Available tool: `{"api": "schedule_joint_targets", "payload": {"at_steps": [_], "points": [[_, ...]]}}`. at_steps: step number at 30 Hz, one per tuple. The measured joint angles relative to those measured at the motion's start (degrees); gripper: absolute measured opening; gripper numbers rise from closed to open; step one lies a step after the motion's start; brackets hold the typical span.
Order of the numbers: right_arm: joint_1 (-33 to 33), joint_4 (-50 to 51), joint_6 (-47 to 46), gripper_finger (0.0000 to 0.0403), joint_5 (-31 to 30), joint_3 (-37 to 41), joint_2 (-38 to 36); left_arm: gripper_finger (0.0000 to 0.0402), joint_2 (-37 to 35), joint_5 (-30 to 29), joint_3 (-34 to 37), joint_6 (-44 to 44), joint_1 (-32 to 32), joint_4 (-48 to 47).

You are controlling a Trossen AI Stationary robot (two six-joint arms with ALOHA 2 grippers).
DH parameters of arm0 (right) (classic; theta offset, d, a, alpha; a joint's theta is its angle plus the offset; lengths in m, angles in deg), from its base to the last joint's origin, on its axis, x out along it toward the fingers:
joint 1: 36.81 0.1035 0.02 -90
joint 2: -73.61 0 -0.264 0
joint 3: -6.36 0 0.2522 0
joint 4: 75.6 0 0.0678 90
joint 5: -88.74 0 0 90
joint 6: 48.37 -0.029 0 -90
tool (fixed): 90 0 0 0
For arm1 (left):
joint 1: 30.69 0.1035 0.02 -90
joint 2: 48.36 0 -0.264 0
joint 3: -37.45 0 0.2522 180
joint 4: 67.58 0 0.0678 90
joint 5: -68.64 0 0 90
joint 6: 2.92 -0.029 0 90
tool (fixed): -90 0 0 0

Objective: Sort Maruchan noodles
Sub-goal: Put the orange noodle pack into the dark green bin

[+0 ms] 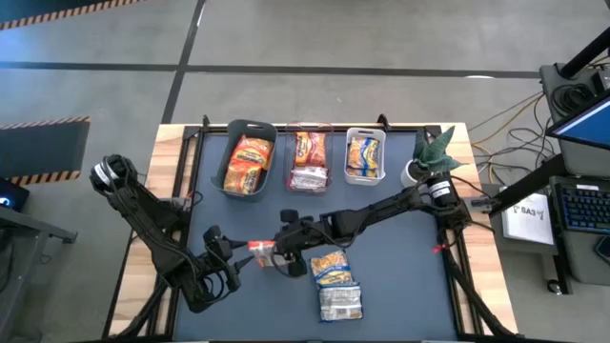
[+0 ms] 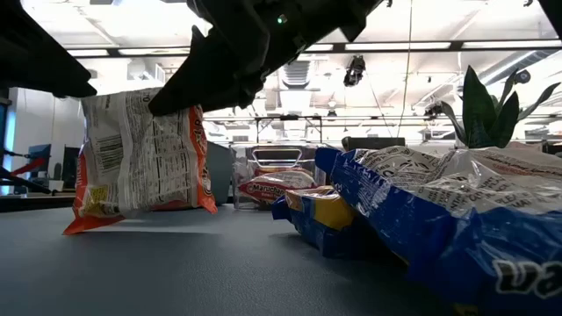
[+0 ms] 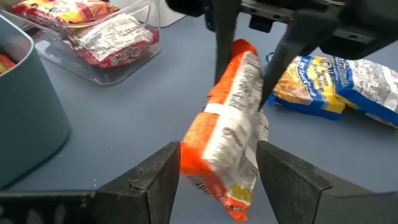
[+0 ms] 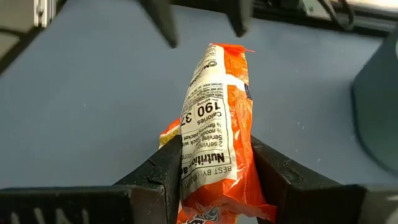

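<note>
Across the dark worktop, the right end effector is pinching an orange Maruchan packet upright mid-worktop, its printed label showing in the wrist and low views, while the left end effector is straddling it with fingers spread, apparently not touching.

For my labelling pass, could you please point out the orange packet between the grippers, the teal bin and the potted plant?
orange packet [image 3: 233,143], left wrist view, its printed back face.
teal bin [image 1: 233,127], high view, its far rim.
potted plant [image 1: 436,149], high view, its leaves.
</note>
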Motion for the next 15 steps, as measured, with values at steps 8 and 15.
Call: {"api": "schedule_joint_targets", "payload": {"at_steps": [8,15], "points": [[2.12,-0.46,4.37,0.0129,-4.23,0.0,0.0,0.0195,0.0,-0.02,1.78,2.72,-0.22,0.07],[2.12,-0.32,2.93,0.0129,-4.47,0.02,0.0,0.0213,0.0,-0.13,3.93,7.64,-0.2,0.7]]}}
